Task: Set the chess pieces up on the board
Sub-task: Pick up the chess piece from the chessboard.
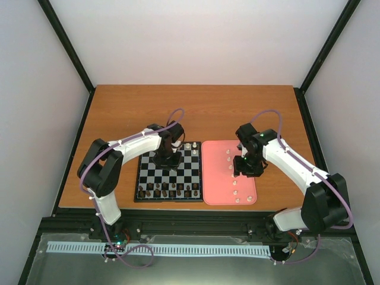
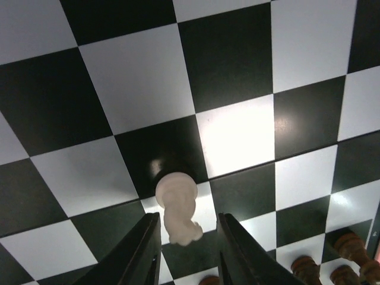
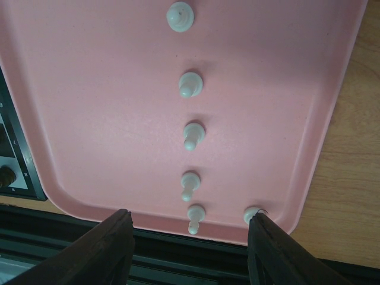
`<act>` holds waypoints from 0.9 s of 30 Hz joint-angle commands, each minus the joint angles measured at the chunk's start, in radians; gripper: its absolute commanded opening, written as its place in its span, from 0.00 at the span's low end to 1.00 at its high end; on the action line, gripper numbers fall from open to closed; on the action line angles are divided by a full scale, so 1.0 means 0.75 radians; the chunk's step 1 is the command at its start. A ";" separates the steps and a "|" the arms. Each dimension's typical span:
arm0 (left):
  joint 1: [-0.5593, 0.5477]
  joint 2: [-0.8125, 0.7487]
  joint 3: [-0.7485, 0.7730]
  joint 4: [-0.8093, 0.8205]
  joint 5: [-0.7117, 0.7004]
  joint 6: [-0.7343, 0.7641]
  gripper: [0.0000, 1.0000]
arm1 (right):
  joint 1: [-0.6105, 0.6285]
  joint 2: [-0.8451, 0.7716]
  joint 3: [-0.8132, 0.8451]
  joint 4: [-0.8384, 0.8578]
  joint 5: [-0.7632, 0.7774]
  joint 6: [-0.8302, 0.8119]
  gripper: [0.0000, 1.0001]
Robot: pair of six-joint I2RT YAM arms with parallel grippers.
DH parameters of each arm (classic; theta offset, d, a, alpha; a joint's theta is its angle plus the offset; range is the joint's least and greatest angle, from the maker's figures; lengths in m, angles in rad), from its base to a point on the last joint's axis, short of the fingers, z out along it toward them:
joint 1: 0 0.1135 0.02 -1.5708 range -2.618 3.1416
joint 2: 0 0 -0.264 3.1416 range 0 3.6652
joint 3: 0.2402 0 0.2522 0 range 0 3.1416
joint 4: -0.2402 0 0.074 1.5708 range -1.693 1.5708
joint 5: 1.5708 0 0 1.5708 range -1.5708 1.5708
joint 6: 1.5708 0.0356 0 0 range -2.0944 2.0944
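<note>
Chess piece (image 2: 177, 208) on board (image 2: 136, 77), left gripper (image 2: 189, 219) down-pointing, narrow around it, right gripper (image 3: 190, 217) wide

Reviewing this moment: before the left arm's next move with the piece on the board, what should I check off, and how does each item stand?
1. The small cream chess piece sits between the fingers of the left gripper: ok.
2. Fingers closed on it: not ok, a gap shows on one side.
3. Piece upright on the black and pale grey checked chessboard: ok.
4. The right gripper is open and empty above the pink rectangular tray: ok.
5. More cream pieces waiting on the tray: ok.
</note>
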 commanded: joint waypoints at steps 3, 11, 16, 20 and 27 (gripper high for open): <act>-0.013 0.034 0.050 0.031 -0.021 -0.020 0.24 | -0.018 -0.008 -0.006 0.013 -0.006 -0.024 0.53; -0.013 0.034 0.054 0.030 -0.029 -0.025 0.07 | -0.019 0.014 -0.006 0.026 -0.019 -0.047 0.53; -0.013 0.028 0.079 0.005 -0.033 -0.023 0.01 | -0.018 0.025 -0.001 0.029 -0.020 -0.061 0.53; -0.013 0.002 0.108 -0.038 -0.052 -0.013 0.01 | -0.020 0.032 0.001 0.033 -0.028 -0.071 0.53; -0.008 -0.054 0.127 -0.171 -0.136 0.033 0.01 | -0.020 0.036 0.000 0.039 -0.033 -0.084 0.53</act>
